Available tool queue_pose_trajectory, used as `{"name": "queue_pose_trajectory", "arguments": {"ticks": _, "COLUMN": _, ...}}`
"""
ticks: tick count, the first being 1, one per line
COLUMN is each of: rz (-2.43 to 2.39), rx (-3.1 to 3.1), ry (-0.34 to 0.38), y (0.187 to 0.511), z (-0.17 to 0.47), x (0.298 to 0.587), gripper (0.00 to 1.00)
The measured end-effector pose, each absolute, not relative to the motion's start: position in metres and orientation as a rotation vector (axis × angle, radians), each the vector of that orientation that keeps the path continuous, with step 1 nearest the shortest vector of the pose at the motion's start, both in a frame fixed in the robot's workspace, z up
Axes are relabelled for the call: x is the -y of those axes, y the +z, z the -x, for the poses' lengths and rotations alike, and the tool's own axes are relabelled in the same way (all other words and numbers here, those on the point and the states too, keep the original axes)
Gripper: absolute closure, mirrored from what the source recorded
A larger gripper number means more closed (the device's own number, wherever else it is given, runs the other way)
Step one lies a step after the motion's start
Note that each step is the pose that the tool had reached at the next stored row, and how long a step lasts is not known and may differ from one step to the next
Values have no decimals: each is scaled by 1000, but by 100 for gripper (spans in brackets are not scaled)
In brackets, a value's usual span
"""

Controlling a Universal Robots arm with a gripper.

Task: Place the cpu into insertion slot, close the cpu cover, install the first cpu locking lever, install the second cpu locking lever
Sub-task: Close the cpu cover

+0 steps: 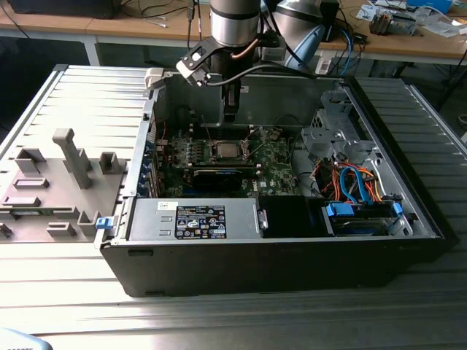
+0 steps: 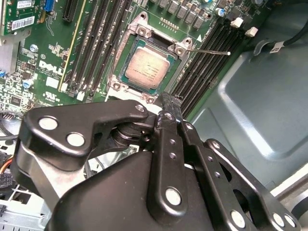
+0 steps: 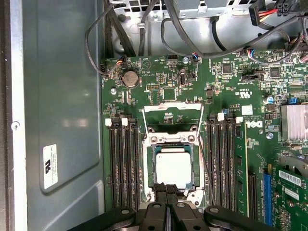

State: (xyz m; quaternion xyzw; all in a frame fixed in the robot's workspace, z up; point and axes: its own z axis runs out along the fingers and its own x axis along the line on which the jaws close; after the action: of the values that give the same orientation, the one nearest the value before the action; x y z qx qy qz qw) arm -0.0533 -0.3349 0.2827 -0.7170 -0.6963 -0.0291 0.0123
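Since the cpu [image 3: 173, 167] already lies flat in the insertion slot [image 3: 153, 140], placing looks done; the cpu cover [image 3: 172, 108] is flipped open and a locking lever [image 2: 211, 51] juts loose, so closing and latching remain. The fingers [image 3: 161, 190], pressed together and empty, hover just beside the slot.

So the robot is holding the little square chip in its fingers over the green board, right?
Not quite. The cpu is not in the fingers: it lies in the insertion slot on the green board, as the first wrist view shows. The fingers are over the board at the slot's edge, holding nothing.
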Motion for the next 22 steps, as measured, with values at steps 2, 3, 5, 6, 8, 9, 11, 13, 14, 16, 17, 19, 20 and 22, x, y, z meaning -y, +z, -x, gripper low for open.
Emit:
{"name": "queue_pose_trajectory", "arguments": {"ticks": 2, "rz": 2235, "rx": 2170, "ry": -91, "y": 283, "z": 53, "x": 335, "gripper": 89}}
{"name": "queue_pose_trajectory", "arguments": {"ticks": 3, "rz": 2235, "rx": 2171, "ry": -91, "y": 283, "z": 53, "x": 335, "gripper": 89}}
{"name": "queue_pose_trajectory", "arguments": {"ticks": 5, "rz": 2235, "rx": 2171, "ry": -91, "y": 283, "z": 52, "x": 335, "gripper": 89}}
{"name": "queue_pose_trajectory", "arguments": {"ticks": 6, "rz": 2235, "rx": 2171, "ry": -91, "y": 282, "z": 52, "x": 335, "gripper": 89}}
{"name": "queue_pose_trajectory", "arguments": {"ticks": 8, "rz": 2235, "rx": 2171, "ry": -91, "y": 282, "z": 50, "x": 335, "gripper": 89}}
{"name": "queue_pose_trajectory", "arguments": {"ticks": 9, "rz": 2235, "rx": 2170, "ry": -91, "y": 282, "z": 50, "x": 335, "gripper": 89}}
{"name": "queue_pose_trajectory", "arguments": {"ticks": 11, "rz": 2235, "rx": 2171, "ry": -91, "y": 282, "z": 49, "x": 335, "gripper": 89}}
{"name": "queue_pose_trajectory", "arguments": {"ticks": 13, "rz": 2235, "rx": 2170, "ry": -91, "y": 281, "z": 48, "x": 335, "gripper": 89}}
{"name": "queue_pose_trajectory", "arguments": {"ticks": 14, "rz": 2235, "rx": 2171, "ry": -91, "y": 281, "z": 47, "x": 335, "gripper": 89}}
{"name": "queue_pose_trajectory", "arguments": {"ticks": 16, "rz": 2235, "rx": 2171, "ry": -91, "y": 281, "z": 46, "x": 335, "gripper": 89}}
{"name": "queue_pose_trajectory", "arguments": {"ticks": 17, "rz": 2235, "rx": 2171, "ry": -91, "y": 281, "z": 45, "x": 335, "gripper": 89}}
{"name": "queue_pose_trajectory", "arguments": {"ticks": 19, "rz": 2235, "rx": 2170, "ry": -91, "y": 281, "z": 44, "x": 335, "gripper": 89}}
{"name": "queue_pose_trajectory", "arguments": {"ticks": 20, "rz": 2235, "rx": 2171, "ry": -91, "y": 281, "z": 44, "x": 335, "gripper": 89}}
{"name": "queue_pose_trajectory", "arguments": {"ticks": 22, "rz": 2235, "rx": 2171, "ry": -91, "y": 281, "z": 44, "x": 335, "gripper": 89}}
